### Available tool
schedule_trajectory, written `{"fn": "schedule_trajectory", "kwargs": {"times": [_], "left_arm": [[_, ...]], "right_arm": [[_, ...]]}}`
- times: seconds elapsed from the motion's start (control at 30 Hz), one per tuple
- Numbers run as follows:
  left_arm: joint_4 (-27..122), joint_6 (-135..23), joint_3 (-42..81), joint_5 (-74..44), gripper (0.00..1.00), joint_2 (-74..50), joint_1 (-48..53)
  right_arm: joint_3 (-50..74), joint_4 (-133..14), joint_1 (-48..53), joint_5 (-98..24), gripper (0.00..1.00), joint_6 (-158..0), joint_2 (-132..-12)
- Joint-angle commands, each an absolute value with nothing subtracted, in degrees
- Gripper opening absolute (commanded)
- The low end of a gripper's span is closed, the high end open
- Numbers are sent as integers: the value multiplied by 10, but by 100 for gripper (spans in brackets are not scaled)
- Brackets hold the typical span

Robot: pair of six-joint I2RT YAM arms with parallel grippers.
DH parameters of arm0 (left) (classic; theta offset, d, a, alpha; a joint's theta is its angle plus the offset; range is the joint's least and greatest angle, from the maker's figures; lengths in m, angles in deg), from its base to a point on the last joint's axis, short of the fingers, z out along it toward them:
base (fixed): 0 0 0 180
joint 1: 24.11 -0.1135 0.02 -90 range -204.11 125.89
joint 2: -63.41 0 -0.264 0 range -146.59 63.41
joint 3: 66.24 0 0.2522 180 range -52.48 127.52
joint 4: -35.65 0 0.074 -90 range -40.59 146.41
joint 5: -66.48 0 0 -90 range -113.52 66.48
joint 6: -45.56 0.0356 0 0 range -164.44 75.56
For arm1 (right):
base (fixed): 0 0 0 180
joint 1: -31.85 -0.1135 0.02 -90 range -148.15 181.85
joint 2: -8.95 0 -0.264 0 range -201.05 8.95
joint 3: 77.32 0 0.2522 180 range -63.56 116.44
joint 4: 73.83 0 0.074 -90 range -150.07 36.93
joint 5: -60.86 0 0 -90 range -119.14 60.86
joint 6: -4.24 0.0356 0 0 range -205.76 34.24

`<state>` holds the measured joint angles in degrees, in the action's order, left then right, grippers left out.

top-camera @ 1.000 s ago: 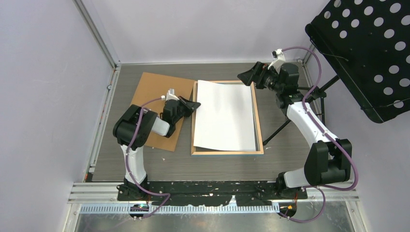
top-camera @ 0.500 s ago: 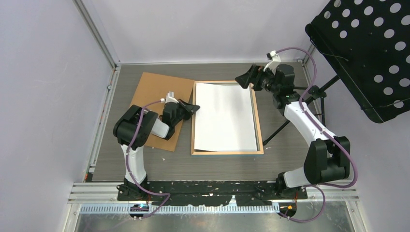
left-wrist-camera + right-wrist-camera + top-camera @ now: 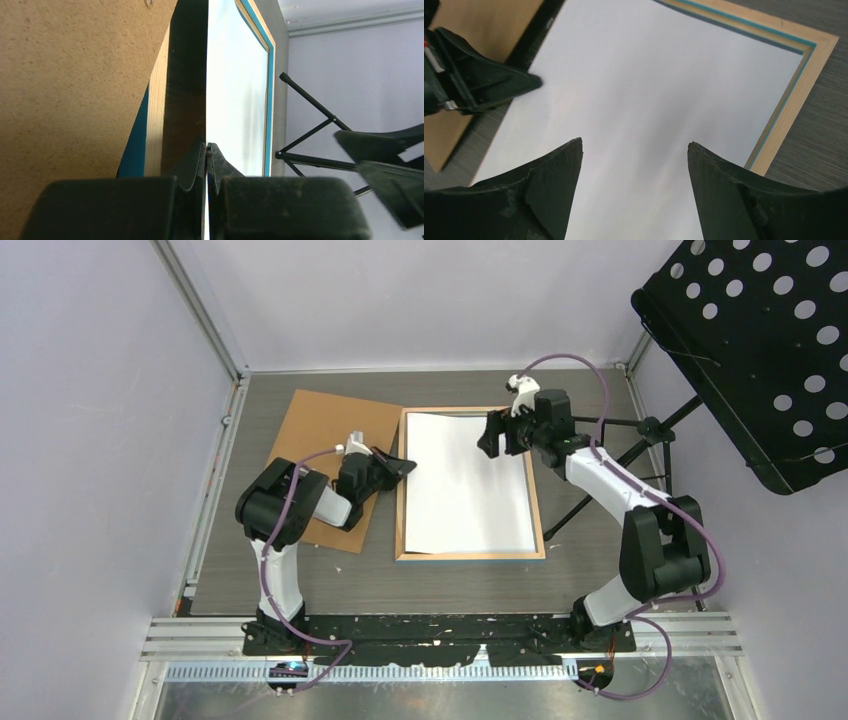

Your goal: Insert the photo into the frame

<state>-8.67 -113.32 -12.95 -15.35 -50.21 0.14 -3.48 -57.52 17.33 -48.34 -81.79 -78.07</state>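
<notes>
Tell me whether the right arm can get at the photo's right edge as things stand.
Probably yes. The right pincer hangs open above the photo, with nothing between them. The left pincer is shut on the photo's opposite edge, clear of that side.

My left arm [image 3: 285,510] is bent at the elbow. My left gripper [image 3: 403,466] points right, its jaws pinched tight on the left edge of the photo [image 3: 465,485]. My right arm [image 3: 620,490] folds inward, and my right gripper [image 3: 487,436] hangs with its jaws spread wide, holding nothing.
</notes>
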Motion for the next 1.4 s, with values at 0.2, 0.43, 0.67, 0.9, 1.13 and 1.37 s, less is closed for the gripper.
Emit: {"fn": "schedule_trajectory", "kwargs": {"times": [0.2,0.43,0.67,0.9,1.13,1.37], "left_arm": [[-107,-1112,-114,-146,0,-488,5],[-103,-1096,-113,-150,0,-486,5],[-102,-1090,-115,-149,0,-486,4],[-95,-1080,-118,-150,6,-480,3],[-85,-1075,-119,-145,25,-474,2],[-70,-1065,-122,-146,40,-453,2]], "right_arm": [[-39,-502,106,-367,81,-973,-835],[-30,-482,101,-356,81,-980,-862],[-24,-479,100,-358,81,-978,-868],[-14,-476,100,-360,80,-978,-876],[-9,-473,99,-362,80,-976,-880],[-6,-471,98,-366,80,-974,-877]]}}
